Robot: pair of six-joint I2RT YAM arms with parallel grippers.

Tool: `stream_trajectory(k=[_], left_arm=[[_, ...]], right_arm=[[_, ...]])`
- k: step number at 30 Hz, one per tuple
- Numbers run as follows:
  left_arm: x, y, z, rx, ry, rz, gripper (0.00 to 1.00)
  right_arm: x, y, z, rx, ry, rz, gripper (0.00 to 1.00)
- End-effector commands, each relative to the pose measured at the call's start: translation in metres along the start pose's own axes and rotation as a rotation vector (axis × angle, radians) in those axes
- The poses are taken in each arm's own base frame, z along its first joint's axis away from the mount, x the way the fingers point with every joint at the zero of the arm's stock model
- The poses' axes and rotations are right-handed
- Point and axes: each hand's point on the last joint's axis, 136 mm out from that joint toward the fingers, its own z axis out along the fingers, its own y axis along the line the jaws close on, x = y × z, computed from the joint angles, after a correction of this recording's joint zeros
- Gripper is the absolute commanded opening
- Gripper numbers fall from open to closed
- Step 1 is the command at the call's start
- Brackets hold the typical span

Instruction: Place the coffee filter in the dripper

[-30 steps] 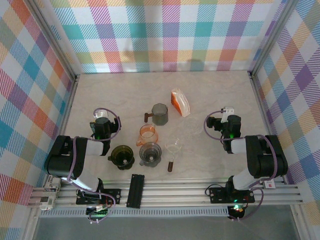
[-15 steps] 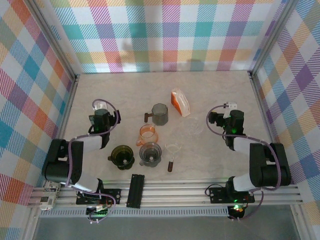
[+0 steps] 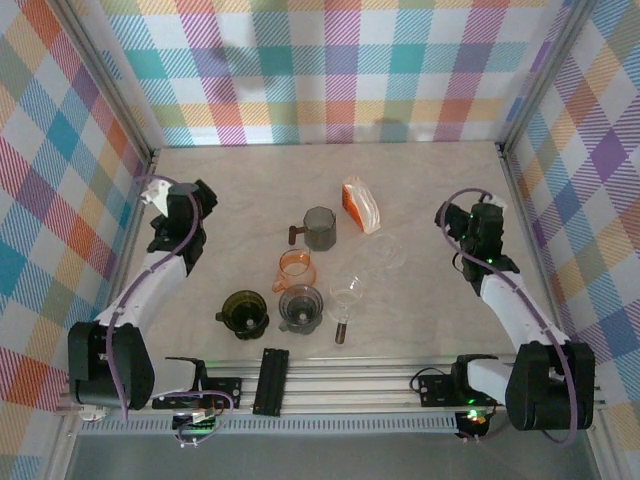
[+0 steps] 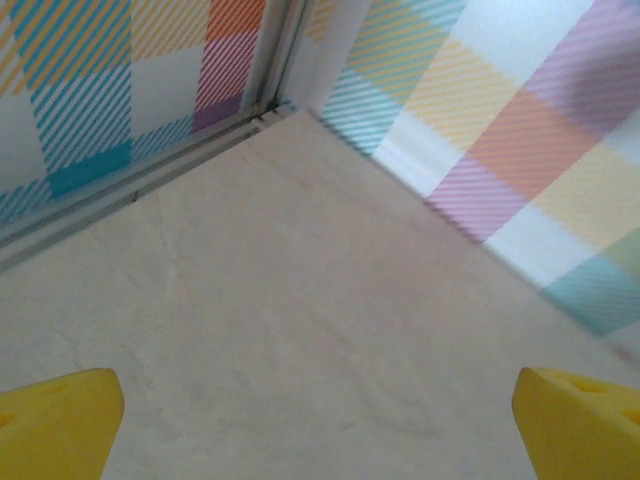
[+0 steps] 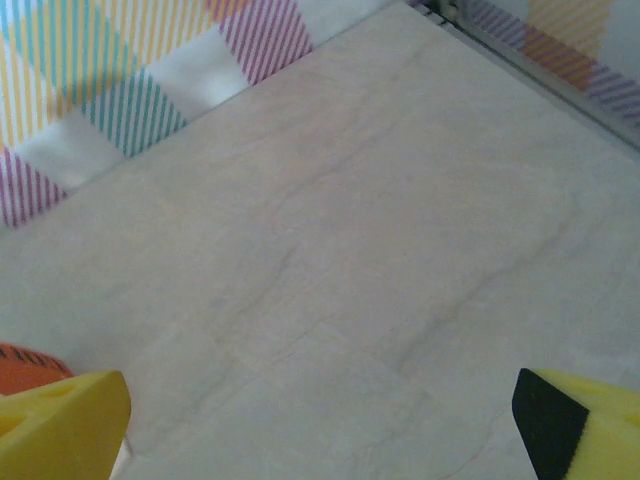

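Note:
The coffee filter (image 3: 361, 205) is an orange and white pack lying behind the middle of the table; its orange edge (image 5: 25, 365) peeks in at the lower left of the right wrist view. Several drippers stand in a cluster: a grey-green dripper (image 3: 319, 228), an orange one (image 3: 296, 268), a dark olive one (image 3: 244, 312), a grey one (image 3: 300, 308) and a clear one (image 3: 347, 297). I cannot tell which one the task means. My left gripper (image 3: 188, 203) (image 4: 320, 430) is open over bare table at the left. My right gripper (image 3: 478, 218) (image 5: 320, 430) is open at the right, empty.
Plaid walls close in the table (image 3: 250, 180) at the back and both sides. A metal rail (image 3: 330, 385) runs along the near edge. Another clear cup (image 3: 384, 250) stands right of the cluster. The left wrist view faces the back-left corner (image 4: 280, 100).
Both arms have stretched out from their folded pose; the left gripper moved back and left, the right gripper back and right. Both stay open. The objects have not moved.

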Motion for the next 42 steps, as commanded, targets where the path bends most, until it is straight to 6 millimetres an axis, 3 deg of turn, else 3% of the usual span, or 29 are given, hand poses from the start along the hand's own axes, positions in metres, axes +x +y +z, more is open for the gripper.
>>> stream_trajectory(k=[1, 5, 9, 11, 17, 22, 29, 35, 42], left_arm=[[0.029, 0.004, -0.014, 0.066, 0.134, -0.141, 1.00], [0.049, -0.028, -0.038, 0.308, 0.258, -0.261, 1.00], [0.089, -0.052, -0.073, 0.372, 0.510, -0.153, 1.00], [0.114, -0.065, -0.095, 0.417, 0.614, -0.070, 0.95], [0.167, -0.071, -0.159, 0.479, 0.773, 0.198, 0.86], [0.199, -0.059, -0.194, 0.473, 0.890, 0.368, 0.73], [0.226, -0.042, -0.225, 0.494, 0.990, 0.500, 0.50], [0.254, -0.039, -0.232, 0.472, 1.046, 0.630, 0.33], [0.261, -0.032, -0.222, 0.405, 1.047, 0.665, 0.35]], right_arm=[[0.028, -0.007, -0.005, 0.009, 0.124, 0.170, 0.99], [0.040, 0.021, -0.017, -0.096, 0.234, 0.114, 0.99], [0.050, 0.052, -0.045, -0.205, 0.272, -0.004, 0.99], [0.056, 0.066, -0.060, -0.263, 0.287, -0.057, 0.99], [0.090, 0.086, -0.089, -0.324, 0.387, -0.201, 0.99], [0.120, 0.099, -0.107, -0.377, 0.461, -0.309, 0.99], [0.143, 0.096, -0.111, -0.366, 0.509, -0.339, 0.99], [0.149, 0.091, -0.108, -0.342, 0.523, -0.349, 0.99], [0.146, 0.089, -0.112, -0.344, 0.512, -0.344, 0.99]])
